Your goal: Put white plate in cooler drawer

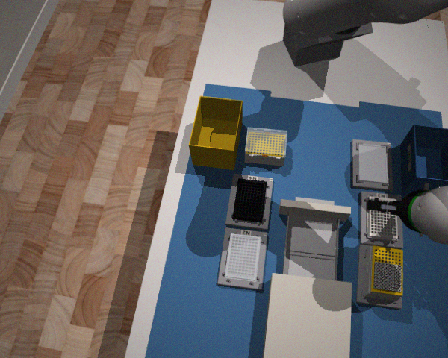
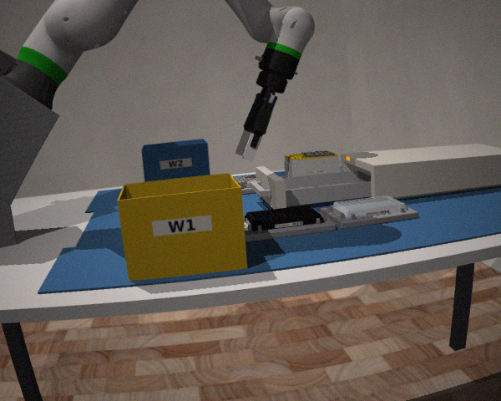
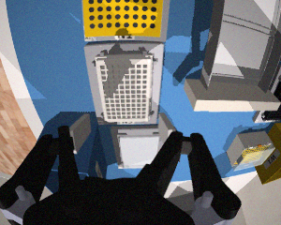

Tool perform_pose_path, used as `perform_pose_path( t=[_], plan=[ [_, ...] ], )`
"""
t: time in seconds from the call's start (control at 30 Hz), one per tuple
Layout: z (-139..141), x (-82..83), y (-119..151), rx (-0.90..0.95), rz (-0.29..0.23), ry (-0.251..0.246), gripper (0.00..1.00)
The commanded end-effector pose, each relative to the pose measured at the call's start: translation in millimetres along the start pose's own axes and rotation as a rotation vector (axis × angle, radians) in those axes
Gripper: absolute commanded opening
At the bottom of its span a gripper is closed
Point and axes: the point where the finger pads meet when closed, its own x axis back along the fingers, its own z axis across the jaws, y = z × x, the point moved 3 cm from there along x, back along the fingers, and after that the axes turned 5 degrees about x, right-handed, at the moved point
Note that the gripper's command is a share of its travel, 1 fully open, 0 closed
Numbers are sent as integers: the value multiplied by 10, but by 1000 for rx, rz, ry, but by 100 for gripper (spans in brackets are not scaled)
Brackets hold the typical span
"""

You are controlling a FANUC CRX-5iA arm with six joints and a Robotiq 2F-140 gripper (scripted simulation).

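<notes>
- Above the far row of nests, the black two-finger gripper (image 2: 250, 145) hangs tilted in the air, jaws partly open, gripping nothing.
- White gridded well plate (image 1: 378, 222) sits in its grey nest (image 1: 364, 231), right below.
- Beige cooler drawer (image 1: 311, 246) is pulled out, amber lamp (image 2: 347, 158) lit.

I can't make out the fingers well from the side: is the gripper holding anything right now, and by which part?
Nothing is held. The gripper hangs open in the air above the white plate in its nest, not touching it.
</notes>
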Motion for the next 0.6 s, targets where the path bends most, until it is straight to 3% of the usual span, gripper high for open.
perform_pose_path(
  t=[0.0, 0.57],
  plan=[
    [1, -34, -18, 0, 0, 0, 66],
    [8, -215, -102, 0, 0, 0, 66]
  ],
)
